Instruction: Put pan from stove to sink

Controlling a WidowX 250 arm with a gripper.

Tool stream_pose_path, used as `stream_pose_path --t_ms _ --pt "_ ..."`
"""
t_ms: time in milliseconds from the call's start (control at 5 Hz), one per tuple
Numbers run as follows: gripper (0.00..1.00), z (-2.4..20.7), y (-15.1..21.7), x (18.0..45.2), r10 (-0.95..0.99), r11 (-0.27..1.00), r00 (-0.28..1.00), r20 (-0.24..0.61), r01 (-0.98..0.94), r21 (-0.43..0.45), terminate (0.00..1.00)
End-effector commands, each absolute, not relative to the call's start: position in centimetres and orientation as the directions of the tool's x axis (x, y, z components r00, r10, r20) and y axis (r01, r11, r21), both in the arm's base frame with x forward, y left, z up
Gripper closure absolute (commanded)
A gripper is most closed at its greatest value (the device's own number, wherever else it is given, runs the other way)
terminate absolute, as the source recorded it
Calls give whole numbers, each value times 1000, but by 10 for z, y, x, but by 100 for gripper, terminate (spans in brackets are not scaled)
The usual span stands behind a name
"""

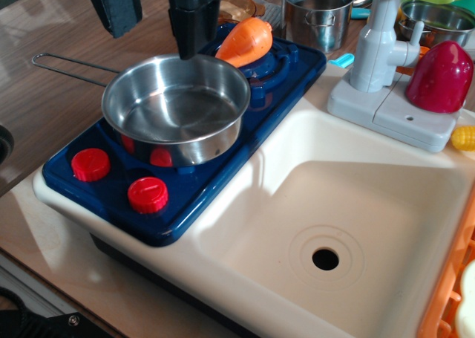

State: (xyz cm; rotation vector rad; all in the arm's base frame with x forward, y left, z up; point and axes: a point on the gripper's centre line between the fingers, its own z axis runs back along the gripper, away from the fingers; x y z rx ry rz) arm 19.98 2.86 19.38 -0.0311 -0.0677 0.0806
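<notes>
Spread gripper (152,15) poised above the far rim of the pan (176,108), which sits on the stove (223,167), wire handle pointing left, sink (386,204) to the right

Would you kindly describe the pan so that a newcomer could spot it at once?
Start at the dark blue stove left of the cream sink. The pan sits on its front burner, behind two red knobs. It is wide, shallow and shiny steel, with a long wire handle, unlike the taller pot behind.
</notes>
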Motion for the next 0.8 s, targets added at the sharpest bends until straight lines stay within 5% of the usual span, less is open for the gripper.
stream_pose_path --t_ms 0,600 --pt "0 201 40 200 188 982 975 119 -187 -20 0" --pt "0 189 58 186 387 922 912 133 -384 -47 0"
